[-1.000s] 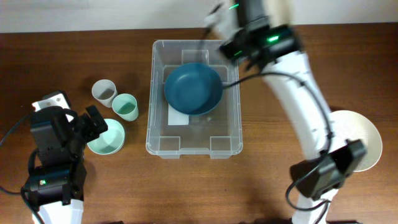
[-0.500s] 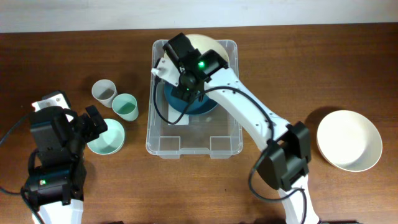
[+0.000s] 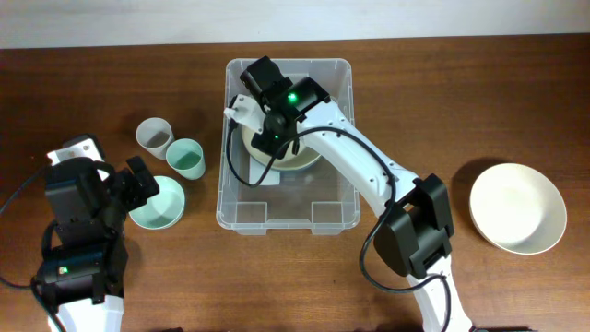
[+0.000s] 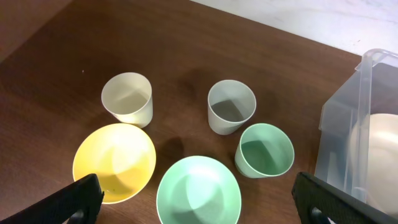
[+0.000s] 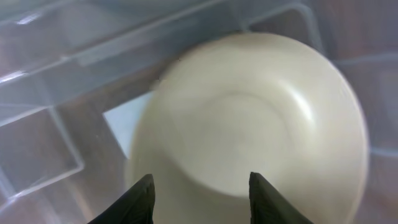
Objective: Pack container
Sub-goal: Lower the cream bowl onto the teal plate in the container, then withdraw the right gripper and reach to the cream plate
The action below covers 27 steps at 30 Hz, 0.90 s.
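The clear plastic container (image 3: pixel 288 226) stands at the middle of the table. A cream bowl (image 3: pixel 307 159) lies inside its far half; it fills the right wrist view (image 5: pixel 249 118). My right gripper (image 3: pixel 272 138) is low inside the container, open, its fingers (image 5: pixel 202 199) apart just over the bowl's near side. The container's white label (image 5: pixel 121 121) shows beside the bowl. My left gripper (image 3: pixel 138 184) is open and empty, and hovers over a mint bowl (image 4: pixel 198 190) left of the container (image 4: pixel 348 118).
A white bowl (image 3: pixel 516 207) sits on the table at the right. Left of the container are a grey cup (image 3: pixel 154 136), a green cup (image 3: pixel 185 159) and the mint bowl (image 3: pixel 159 203). The left wrist view also shows a cream cup (image 4: pixel 127 98) and a yellow bowl (image 4: pixel 114 162).
My right arm swung in over the container with the cream bowl and lowered it; the bowl now covers the blue bowl seen there earlier. The left arm has not moved.
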Motion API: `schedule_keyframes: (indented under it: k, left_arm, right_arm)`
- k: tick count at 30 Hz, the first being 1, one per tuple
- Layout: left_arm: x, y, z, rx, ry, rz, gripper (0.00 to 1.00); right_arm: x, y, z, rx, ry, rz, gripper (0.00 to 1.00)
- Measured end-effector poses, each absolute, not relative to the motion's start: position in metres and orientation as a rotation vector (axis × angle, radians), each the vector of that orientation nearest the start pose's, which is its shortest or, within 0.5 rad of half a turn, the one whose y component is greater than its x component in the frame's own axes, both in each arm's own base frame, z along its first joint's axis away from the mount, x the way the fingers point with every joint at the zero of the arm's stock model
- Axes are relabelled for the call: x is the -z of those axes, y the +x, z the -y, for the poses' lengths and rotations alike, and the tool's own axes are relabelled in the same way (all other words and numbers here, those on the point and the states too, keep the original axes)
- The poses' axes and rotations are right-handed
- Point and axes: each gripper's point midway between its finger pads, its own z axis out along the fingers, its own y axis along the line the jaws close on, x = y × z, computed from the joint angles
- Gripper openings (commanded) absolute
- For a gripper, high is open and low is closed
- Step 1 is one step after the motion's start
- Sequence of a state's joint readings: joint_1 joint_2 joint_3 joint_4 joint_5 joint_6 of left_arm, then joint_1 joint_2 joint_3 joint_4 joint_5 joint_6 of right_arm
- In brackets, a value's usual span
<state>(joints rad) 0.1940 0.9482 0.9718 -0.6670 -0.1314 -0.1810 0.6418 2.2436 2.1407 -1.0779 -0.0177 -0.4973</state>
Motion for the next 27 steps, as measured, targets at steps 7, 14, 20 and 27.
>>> schedule_keyframes:
  k: [7, 14, 20, 27]
  left_arm:
    - [-0.247, 0.295, -0.081, -0.153, -0.484, -2.158, 1.0]
    - [-0.247, 0.295, -0.081, -0.153, -0.484, -2.158, 0.99]
    - [-0.248, 0.296, -0.081, -0.153, -0.483, -2.154, 0.99]
    - [-0.25, 0.298, -0.081, -0.152, -0.482, -2.141, 0.99]
  right_arm:
    - [-0.207, 0.45, -0.234, 0.17, -0.849, -2.46, 0.44]
    - [-0.271, 0.433, -0.023, 0.319, 0.236, -2.611, 0.45]
    - [-0.233, 0.403, 0.064, 0.418, 0.743, -2.668, 0.45]
    - [-0.155, 0.364, 0.113, 0.499, 1.078, -2.755, 0.46]
